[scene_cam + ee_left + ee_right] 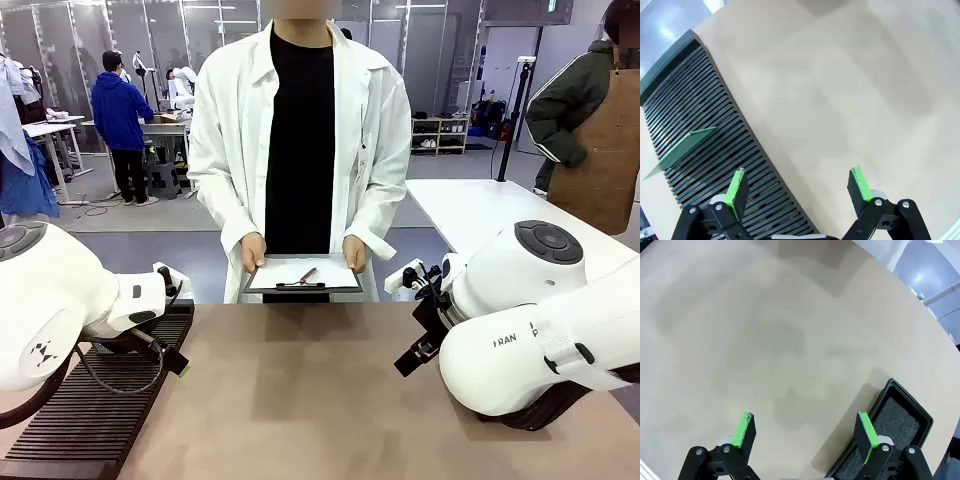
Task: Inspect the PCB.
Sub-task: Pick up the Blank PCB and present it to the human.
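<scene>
The PCB (682,147), a thin green board, stands tilted in a slot of the black ribbed rack (715,130), left of my left gripper (797,187). That gripper hangs open above the rack's edge and the tan table, nothing between its green pads. My right gripper (805,432) is open too, over bare tabletop, with a black foam-lined tray (890,432) just beside its right finger. In the front view both white arms rest low at the table's sides. A person in a white coat stands at the far side holding a white clipboard (303,273) with both hands.
The black rack (95,400) fills the table's front left corner in the front view. The tan tabletop (310,390) between the arms is open room. Another white table stands at the back right, with people farther off.
</scene>
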Robot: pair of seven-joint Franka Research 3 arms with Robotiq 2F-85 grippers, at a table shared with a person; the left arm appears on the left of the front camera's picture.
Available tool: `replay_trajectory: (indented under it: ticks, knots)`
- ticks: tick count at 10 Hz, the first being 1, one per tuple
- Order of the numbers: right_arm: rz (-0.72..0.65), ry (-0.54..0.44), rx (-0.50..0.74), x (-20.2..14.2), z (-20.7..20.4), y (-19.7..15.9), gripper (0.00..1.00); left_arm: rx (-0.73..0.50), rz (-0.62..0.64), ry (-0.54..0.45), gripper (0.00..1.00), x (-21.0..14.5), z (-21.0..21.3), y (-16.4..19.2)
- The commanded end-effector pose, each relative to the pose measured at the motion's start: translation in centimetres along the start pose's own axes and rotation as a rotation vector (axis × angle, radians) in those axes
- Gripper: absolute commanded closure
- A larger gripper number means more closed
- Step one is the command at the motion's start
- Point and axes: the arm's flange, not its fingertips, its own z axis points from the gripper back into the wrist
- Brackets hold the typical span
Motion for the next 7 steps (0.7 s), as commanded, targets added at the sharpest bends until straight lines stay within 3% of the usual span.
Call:
replay_trajectory:
  ticks: [1, 7]
  knots:
    - [0.000, 0.000, 0.000, 0.00, 0.00, 0.00, 0.00, 0.000, 0.000, 0.000, 0.00, 0.01, 0.00, -0.02]
    - [0.000, 0.000, 0.000, 0.00, 0.00, 0.00, 0.00, 0.000, 0.000, 0.000, 0.00, 0.01, 0.00, -0.02]
